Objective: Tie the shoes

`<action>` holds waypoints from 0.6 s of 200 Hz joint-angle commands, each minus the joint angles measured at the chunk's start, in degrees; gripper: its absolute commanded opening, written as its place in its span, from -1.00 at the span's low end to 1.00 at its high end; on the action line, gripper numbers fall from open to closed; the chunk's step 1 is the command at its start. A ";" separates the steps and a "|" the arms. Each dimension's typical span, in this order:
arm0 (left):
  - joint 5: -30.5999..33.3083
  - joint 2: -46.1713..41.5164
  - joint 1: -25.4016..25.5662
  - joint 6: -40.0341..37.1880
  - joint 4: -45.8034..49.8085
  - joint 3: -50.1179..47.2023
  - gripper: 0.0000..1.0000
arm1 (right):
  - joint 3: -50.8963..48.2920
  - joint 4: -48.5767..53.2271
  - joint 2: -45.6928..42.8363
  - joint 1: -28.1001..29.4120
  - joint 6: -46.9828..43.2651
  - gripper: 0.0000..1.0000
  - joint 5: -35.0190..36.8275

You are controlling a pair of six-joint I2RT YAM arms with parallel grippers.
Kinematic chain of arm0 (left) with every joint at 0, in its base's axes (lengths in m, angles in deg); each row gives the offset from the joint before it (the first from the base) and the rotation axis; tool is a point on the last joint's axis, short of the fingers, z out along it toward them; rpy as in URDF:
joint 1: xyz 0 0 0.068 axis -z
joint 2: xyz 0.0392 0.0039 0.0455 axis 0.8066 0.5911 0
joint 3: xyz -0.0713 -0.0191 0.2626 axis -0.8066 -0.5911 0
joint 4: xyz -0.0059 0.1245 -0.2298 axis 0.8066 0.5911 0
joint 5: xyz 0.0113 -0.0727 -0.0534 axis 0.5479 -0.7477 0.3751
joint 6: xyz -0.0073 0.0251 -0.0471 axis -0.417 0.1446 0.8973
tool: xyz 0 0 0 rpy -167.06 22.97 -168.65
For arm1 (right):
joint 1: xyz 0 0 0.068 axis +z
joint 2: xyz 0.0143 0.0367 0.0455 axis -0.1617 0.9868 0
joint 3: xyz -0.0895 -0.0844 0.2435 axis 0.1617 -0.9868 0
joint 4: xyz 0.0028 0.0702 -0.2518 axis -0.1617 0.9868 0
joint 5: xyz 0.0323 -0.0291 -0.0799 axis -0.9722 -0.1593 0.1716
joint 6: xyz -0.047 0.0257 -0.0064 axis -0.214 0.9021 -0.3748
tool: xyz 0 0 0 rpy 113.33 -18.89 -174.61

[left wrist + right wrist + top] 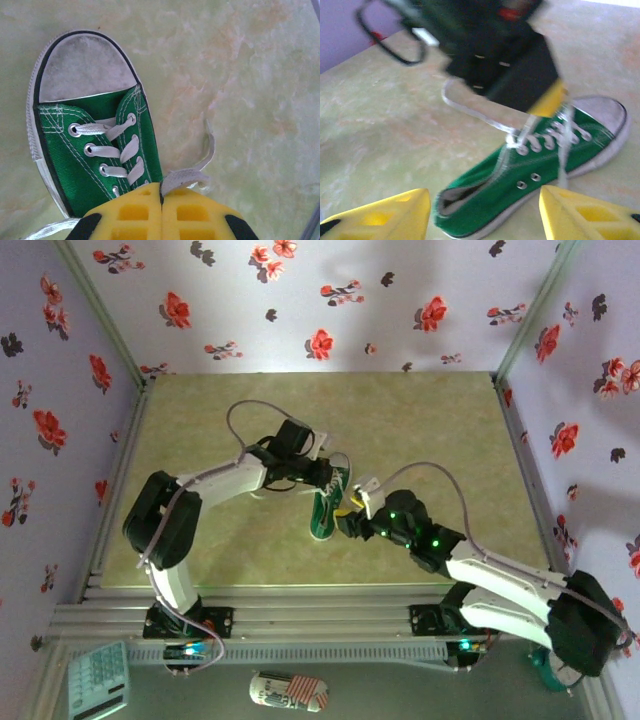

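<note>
Green canvas sneaker (100, 135): white lace (186, 176) apparently pinched by left gripper (161, 192); right gripper (485, 195) spread; lace to be drawn taut slowly.

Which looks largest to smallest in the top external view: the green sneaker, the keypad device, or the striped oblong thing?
1. keypad device, the broadest in frame.
2 and 3. green sneaker and striped oblong thing: they look much alike, and the sneaker is partly covered, so I leave them unranked.

I see a sneaker (90, 150) of coarse matt green canvas, its toe cap (82, 67) scuffed dull rubber, its laces (112, 150) flat woven cloth. The bench (240, 75) is smooth and faintly glossy; the fingers (125, 214) are matt yellow plastic.
</note>
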 commanded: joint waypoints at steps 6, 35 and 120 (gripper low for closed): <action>-3.30 2.41 -0.62 1.39 6.79 4.56 -1.00 | 2.89 3.74 2.79 10.36 -8.19 0.25 10.00; -4.47 4.23 -0.68 0.72 11.12 7.69 -1.00 | 9.72 5.32 14.04 17.78 -12.59 0.24 13.95; -4.80 8.00 -0.85 -4.64 22.67 15.80 -1.00 | 34.28 5.33 46.70 21.63 -20.69 0.16 17.56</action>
